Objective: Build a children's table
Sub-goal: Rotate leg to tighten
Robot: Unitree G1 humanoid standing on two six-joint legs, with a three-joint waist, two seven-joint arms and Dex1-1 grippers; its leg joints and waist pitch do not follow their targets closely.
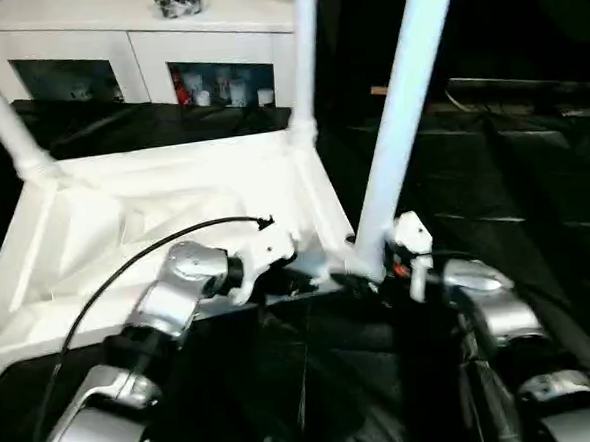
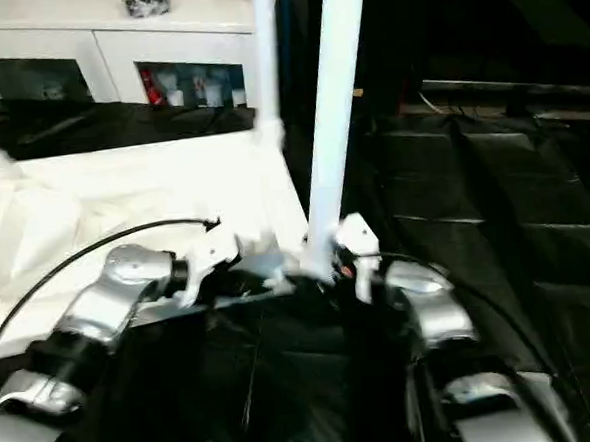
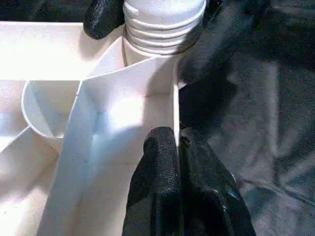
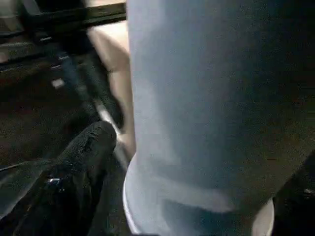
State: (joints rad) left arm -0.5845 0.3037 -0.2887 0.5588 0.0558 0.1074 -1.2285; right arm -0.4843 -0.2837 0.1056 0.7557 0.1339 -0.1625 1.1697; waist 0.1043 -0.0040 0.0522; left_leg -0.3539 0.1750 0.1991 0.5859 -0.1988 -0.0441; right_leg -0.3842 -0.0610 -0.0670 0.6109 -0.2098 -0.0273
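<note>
The children's table top [image 1: 125, 221] lies upside down on black cloth, its ribbed underside facing up. Three white legs stand in its corner sockets: far left [image 1: 3, 119], far right [image 1: 305, 50] and near right [image 1: 399, 124]. My left gripper [image 3: 170, 157] is shut on the top's thin rim wall beside the near right corner. My right gripper [image 1: 363, 274] is at the base of the near right leg, with a black finger [image 3: 103, 17] on each side of the leg's ribbed end [image 3: 162, 24]. The finger [image 4: 83, 162] stands a little off the tube, so the gripper is open.
A white cabinet with glass doors [image 1: 134, 50] runs along the back, with a small dark object [image 1: 176, 0] on top. Black cloth [image 1: 513, 188] covers the floor to the right and in front. A black cable [image 1: 127, 261] arcs over my left forearm.
</note>
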